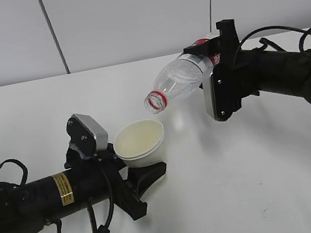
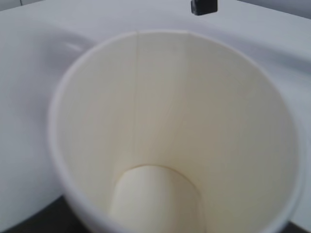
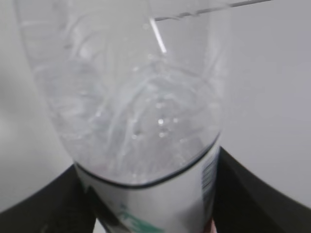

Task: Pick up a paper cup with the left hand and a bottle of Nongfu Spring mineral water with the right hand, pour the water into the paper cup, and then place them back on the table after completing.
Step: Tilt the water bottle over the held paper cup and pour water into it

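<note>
Nearest, the paper cup is being gripped by the left tool just above the counter, mouth up, while farther back the bottle is being clamped by the right tool, its long axis tilted neck-down toward the cup's right rim.

Open white table stretches along the near edge and right of centre; the tilted bottle hangs close over the paper cup, leaving only a narrow gap between mouth and rim.
</note>
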